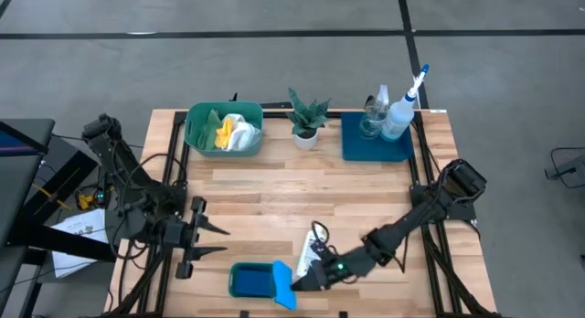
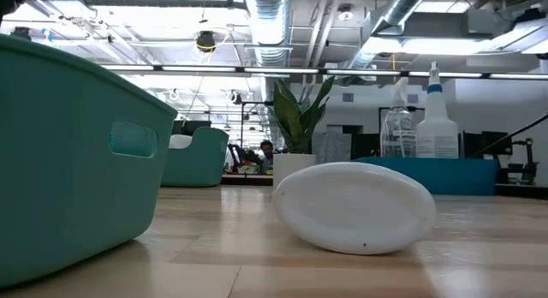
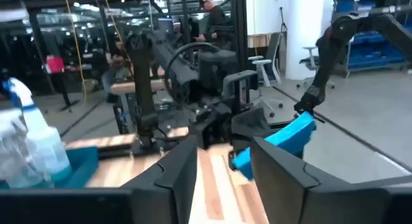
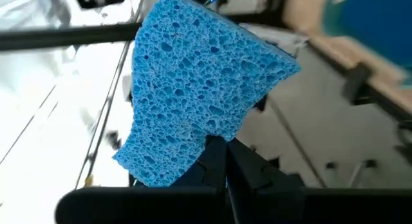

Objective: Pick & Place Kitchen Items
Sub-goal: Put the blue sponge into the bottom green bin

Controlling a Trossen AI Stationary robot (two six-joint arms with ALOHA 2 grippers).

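Open room: the middle of the wooden table (image 1: 274, 195) is pretty much bare planks, lots of free space between the two arms. Stuff is parked along the far edge and the near edge only.
Far edge: green tub (image 1: 224, 129) with yellow, green and white cloths (image 1: 230, 132) in it, then a small potted plant (image 1: 306, 120), then a dark blue tray (image 1: 375, 144) holding a clear spray bottle (image 1: 375, 112) and a white spray bottle (image 1: 402, 108) with a blue trigger.
Near edge: a second green tub (image 1: 251, 280) sits right at the front edge, with something blue inside it.
Surface: light wood slats, black frame rails down both sides.
Room: grey floor around the table; the low view shows an open workshop with ducts overhead and a person far back.
Low view close-up: a small white bottle (image 2: 355, 206) lies on its side on the table, right in front of the camera.
Right gripper (image 1: 302, 280): fingers clamped tight on a blue sponge (image 1: 283, 283), pinching it by one edge so most of it sticks out past the fingers.
Sponge spot: just beside the near tub's right rim, but held up in the air, not touching it.
Left gripper (image 1: 212, 239): near the left edge, pointing inward, fingers partly apart with nothing in them, well apart from the sponge.
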